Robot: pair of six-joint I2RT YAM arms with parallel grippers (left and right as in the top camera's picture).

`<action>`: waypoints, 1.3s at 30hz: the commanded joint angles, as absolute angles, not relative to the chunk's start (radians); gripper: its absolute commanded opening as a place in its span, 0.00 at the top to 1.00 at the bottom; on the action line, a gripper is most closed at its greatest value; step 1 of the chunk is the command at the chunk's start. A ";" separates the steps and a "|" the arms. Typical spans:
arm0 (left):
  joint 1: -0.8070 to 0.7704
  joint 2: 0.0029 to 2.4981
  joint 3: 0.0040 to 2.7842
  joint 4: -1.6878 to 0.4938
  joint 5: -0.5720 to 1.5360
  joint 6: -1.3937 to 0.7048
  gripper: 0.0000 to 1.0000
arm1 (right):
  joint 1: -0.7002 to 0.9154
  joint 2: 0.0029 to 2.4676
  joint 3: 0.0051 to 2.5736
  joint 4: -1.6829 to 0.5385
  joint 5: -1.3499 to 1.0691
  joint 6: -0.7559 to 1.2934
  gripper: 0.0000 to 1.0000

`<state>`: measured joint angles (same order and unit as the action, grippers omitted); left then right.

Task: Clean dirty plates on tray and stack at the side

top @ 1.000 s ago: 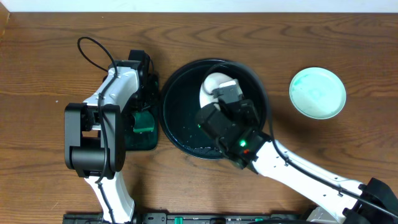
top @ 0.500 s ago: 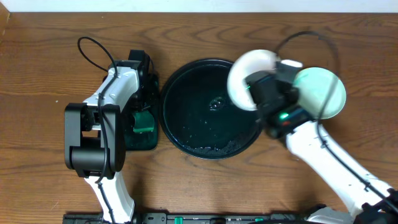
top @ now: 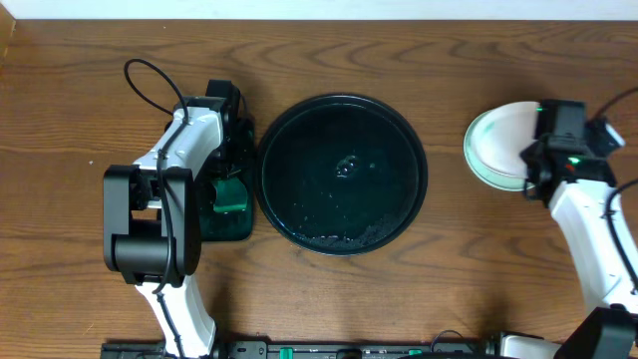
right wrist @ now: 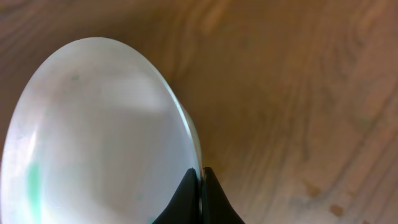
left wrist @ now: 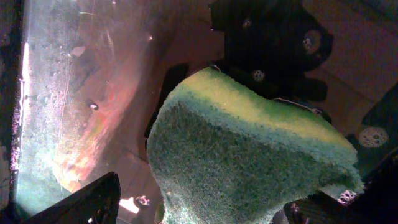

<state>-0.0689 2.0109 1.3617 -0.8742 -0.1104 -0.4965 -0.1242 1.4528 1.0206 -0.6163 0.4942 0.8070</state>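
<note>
The black tray point(top: 299, 120) holds no plates, only water drops at its middle. My right gripper point(right wrist: 201, 177) is shut on the rim of a white clean plate point(right wrist: 93, 137), which bears a faint teal streak and is tilted above the wood. From overhead, that plate point(top: 510, 118) hangs over a teal-tinted plate point(top: 486, 160) that lies on the bare table at the right side, with my right gripper point(top: 543, 150) at its right rim. My left gripper point(left wrist: 205, 211) stands open around a green-and-yellow sponge point(left wrist: 249, 155); one finger point(left wrist: 87, 202) is apart from the sponge.
A small dark-green rectangular tray point(top: 224, 227) with the sponge point(top: 231, 194) sits just left of the black tray, under my left arm. A black cable point(top: 145, 85) loops over the table at the back left.
My right arm has lifted the white plate off the black tray and carried it right, over the teal-tinted plate. The tray now has no plate. The left arm has not moved.
</note>
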 commanded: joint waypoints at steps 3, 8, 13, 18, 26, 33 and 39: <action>-0.068 2.014 1.354 -0.877 -0.116 -0.491 0.17 | -0.232 1.486 1.024 -0.621 0.424 0.859 0.99; -0.068 2.014 1.354 -0.877 -0.116 -0.491 0.18 | -0.243 1.567 1.024 -0.590 0.413 0.860 0.99; -0.068 2.014 1.354 -0.877 -0.116 -0.491 0.18 | -0.243 1.661 1.024 -0.553 0.369 0.859 0.99; -0.068 2.014 1.354 -0.877 -0.116 -0.491 0.18 | -0.243 1.715 1.024 -0.514 0.292 0.856 0.82; -0.068 2.014 1.354 -0.877 -0.116 -0.491 0.18 | -0.236 1.716 1.025 -0.458 0.176 0.776 0.28; -0.068 2.014 1.354 -0.877 -0.116 -0.491 0.17 | -0.202 1.668 1.028 -0.456 0.145 0.730 0.17; -0.068 2.014 1.354 -0.877 -0.116 -0.491 0.18 | -0.146 1.513 1.028 -0.482 0.115 0.612 0.01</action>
